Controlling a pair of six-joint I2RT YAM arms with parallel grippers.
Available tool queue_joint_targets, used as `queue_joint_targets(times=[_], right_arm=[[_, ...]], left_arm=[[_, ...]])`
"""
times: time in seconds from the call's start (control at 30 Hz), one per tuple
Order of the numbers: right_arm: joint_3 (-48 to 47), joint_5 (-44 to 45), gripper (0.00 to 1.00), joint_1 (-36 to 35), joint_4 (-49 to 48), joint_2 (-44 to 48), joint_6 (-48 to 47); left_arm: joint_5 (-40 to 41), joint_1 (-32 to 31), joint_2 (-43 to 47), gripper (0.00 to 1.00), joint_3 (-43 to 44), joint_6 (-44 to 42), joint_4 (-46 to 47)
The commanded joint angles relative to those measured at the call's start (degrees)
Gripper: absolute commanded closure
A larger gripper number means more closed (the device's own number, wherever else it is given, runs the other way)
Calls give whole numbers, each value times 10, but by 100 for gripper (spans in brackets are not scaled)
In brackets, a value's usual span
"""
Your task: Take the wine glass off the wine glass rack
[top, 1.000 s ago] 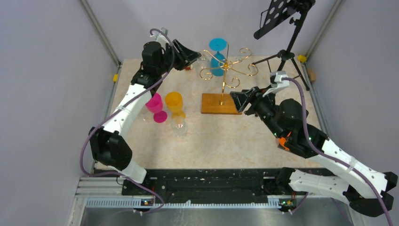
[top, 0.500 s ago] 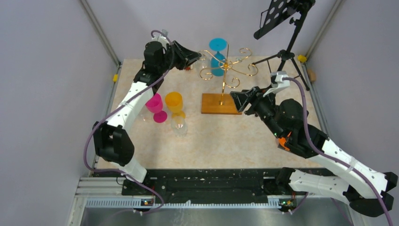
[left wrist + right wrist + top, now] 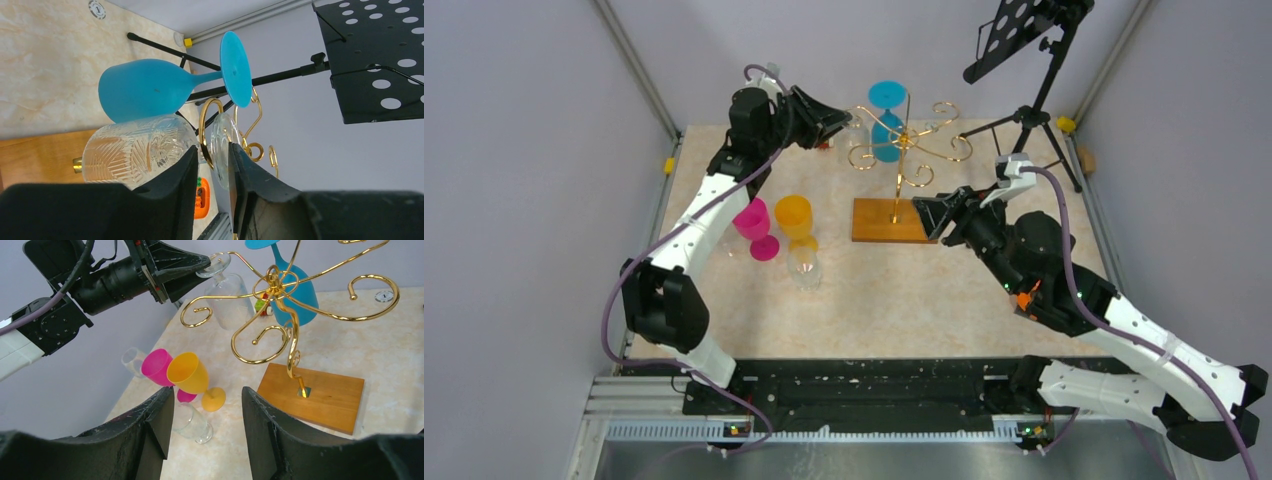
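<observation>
Left gripper (image 3: 212, 149): jaws are narrowly parted about the foot of the clear wine glass (image 3: 135, 145), which is hung upside down on the wine glass rack (image 3: 902, 150). Whether it is gripped cannot be told. This detail is given by both wrist views. Right gripper (image 3: 207, 390) is held wide and empty beside the wooden base (image 3: 889, 220). Grey walls (image 3: 524, 200) enclose a beige marbled table (image 3: 904, 290). A black tripod stand (image 3: 1034, 100), a hung blue glass (image 3: 145, 87), an orange glass (image 3: 793, 215) and a pink glass (image 3: 752, 218) are also seen.

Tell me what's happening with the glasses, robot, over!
Left gripper straddling clear wine glass foot on rack, grip unclear. Right gripper open, empty, by rack base. Blue glass hanging close beside, over.
</observation>
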State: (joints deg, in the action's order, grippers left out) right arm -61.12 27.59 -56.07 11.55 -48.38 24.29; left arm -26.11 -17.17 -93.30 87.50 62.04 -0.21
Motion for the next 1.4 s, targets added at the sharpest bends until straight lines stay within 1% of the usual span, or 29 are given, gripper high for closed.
queue_joint_targets(times=[0.0,0.1,0.23,0.37,0.63,0.73,0.77,1.07,1.17,1.37], right_arm=[[-1,6,47,3,-27,5,5],[-1,7,47,2,-27,4,5],[-1,5,47,3,-29,2,5],[0,4,47,3,-29,1,6],[1,4,47,2,-31,-3,8],[2,4,47,3,-30,-1,8],[2,5,47,3,-31,-1,8],[5,6,47,3,-32,3,8],[6,6,47,3,-32,3,11],[9,4,47,3,-35,3,13]], left_arm=[[8,3,31,67,14,-32,6],[12,3,34,68,16,-40,4],[17,3,37,69,21,-50,-24],[12,3,40,70,21,-47,-23],[5,3,45,87,16,-39,-11],[-9,3,43,98,14,-24,-2],[-13,3,42,100,13,-20,-2],[-34,3,51,100,3,27,78],[-19,3,57,100,-2,33,94],[41,2,54,100,4,38,95]])
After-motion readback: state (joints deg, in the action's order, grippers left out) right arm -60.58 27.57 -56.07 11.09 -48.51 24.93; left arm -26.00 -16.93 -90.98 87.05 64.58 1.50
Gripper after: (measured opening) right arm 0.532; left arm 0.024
